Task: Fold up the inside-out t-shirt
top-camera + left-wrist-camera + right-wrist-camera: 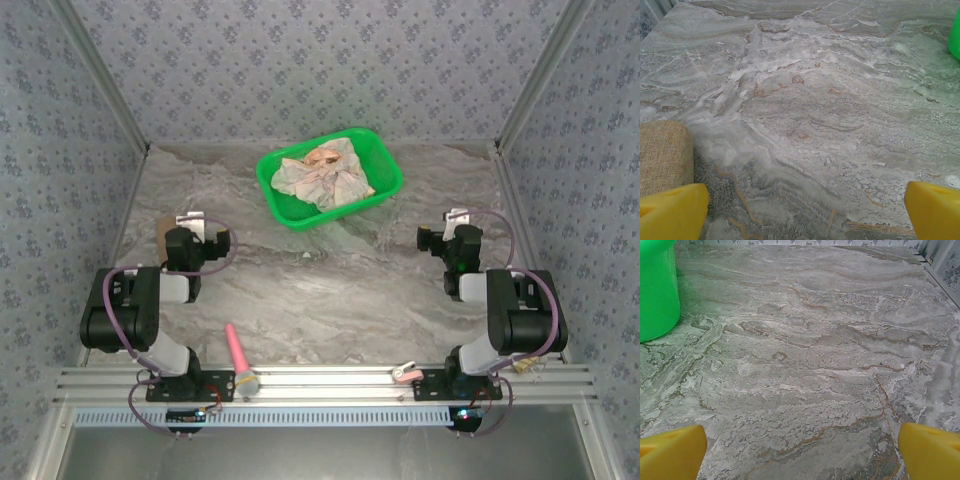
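T-shirt (325,175) inside basket (340,205); pink brush (238,355), perhaps.

Right gripper (800,457) is holding yellow fingertips (670,452) wide apart over grey veined tabletop (805,365); bright green plastic basket (657,290) is sitting upper left.

Finding: no text, label, brand name, number or sign can be read on any surface inspected.

The crumpled t-shirt (325,175) in the green basket (392,165) shows faint markings on its cloth. They are too small and blurred to tell whether any are characters.

The patterned wall covering (300,60) carries a repeating ornamental motif, not lettering.

The marbled table (330,290) shows veining only.

The pink-handled tool (240,358) at the near rail shows no legible marking.
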Tool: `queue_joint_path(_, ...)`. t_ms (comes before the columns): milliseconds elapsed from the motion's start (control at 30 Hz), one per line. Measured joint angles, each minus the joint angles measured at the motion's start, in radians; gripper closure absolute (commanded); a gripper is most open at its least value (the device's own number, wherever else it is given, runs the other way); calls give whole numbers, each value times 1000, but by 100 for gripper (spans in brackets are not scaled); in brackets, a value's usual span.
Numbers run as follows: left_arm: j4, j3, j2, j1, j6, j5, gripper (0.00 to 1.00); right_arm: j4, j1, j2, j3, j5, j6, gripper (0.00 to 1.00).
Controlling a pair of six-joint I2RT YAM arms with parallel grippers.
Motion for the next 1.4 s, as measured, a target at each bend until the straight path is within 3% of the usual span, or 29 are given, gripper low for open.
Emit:
queue_joint_path(233,-3,4,0,0,-1,-1,0,0,0,0,0,0,0,0)
queue_joint_path(400,-26,9,-14,-7,-12,-61,0,-20,5,-11,2,27,5,0)
queue_joint_path(533,-330,49,-281,-109,-97,-216,0,-372,7,-202,111,113,101,0)
queue_joint_path(700,-579,219,-530,-132,-381,-244,0,-624,-22,-245,441,113,363,5)
queue_joint_path(867,-723,327,-465,-131,-522,-86,0,-801,127,-12,747,67,375,0)
queue_joint_path(1067,-935,496,-245,-301,-516,33,0,-1029,327,372,1165,-16,311,0)
queue_joint_path(1300,-1040,504,-231,-323,-521,131,0,-1225,428,695,1496,-51,280,1)
queue_joint_path(1367,-1059,504,-232,-325,-521,146,0,-1271,433,764,1562,-50,283,15)
queue_joint_path(1400,-1067,504,-232,-325,-521,156,0,-1287,433,795,1590,-57,285,34)
